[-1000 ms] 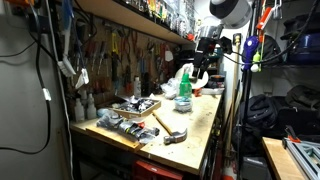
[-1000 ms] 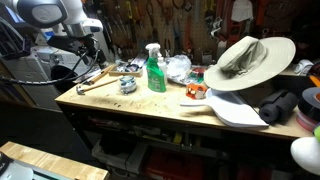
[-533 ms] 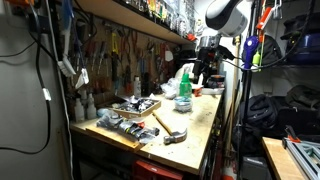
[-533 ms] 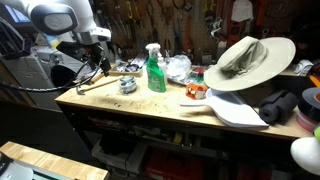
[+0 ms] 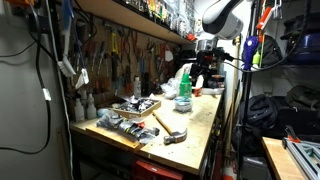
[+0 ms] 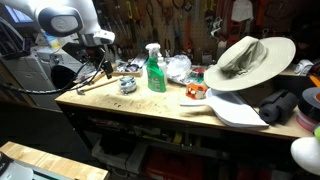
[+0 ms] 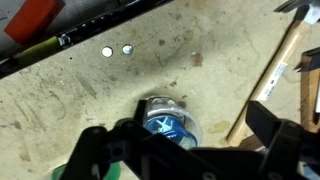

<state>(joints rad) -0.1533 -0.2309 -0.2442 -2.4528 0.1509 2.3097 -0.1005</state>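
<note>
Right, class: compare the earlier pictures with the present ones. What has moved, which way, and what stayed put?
The arm bent forward and brought the end effector down towards the bench, above the small round tin beside the hammer. Its jaws stand open; nothing was gripped or released. The tin, hammer, green spray bottle and hat stayed as they were.
</note>
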